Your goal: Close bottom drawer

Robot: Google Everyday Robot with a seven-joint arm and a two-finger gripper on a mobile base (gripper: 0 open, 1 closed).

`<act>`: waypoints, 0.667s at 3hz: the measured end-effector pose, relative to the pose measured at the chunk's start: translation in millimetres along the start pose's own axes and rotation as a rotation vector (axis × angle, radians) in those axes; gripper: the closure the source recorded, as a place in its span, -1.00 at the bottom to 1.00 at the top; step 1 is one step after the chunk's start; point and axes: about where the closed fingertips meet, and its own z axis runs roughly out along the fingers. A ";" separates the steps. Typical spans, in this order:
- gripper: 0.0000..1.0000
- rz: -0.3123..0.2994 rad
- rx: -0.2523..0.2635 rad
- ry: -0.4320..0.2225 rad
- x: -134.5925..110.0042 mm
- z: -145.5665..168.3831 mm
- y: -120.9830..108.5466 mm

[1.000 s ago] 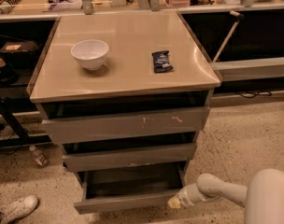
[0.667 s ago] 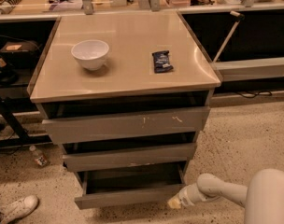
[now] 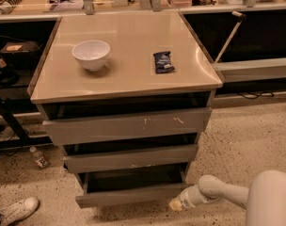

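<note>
The bottom drawer [image 3: 129, 195] is the lowest of three grey drawers under a beige-topped cabinet [image 3: 129, 69]. It stands partly pulled out, its shallow dark tray showing behind a plain flat front. My gripper [image 3: 177, 203] is low at the drawer front's right end, touching or almost touching it, on a white arm that comes in from the lower right. Above are the plain middle drawer [image 3: 131, 158] and the wider top drawer [image 3: 129, 125] with whitish scratches, both slightly out.
A white bowl [image 3: 91, 54] and a dark snack packet [image 3: 163, 61] sit on the cabinet top. A white shoe [image 3: 16, 210] and a small bottle [image 3: 38, 157] lie on the speckled floor at left. Dark shelving flanks both sides.
The bottom drawer has slid inward a little and shows less of its tray. My gripper has stayed in place.
</note>
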 end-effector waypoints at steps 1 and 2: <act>-0.77 0.000 0.000 0.000 0.0 0.0 0.0; -1.00 0.000 0.000 0.000 0.0 0.0 0.0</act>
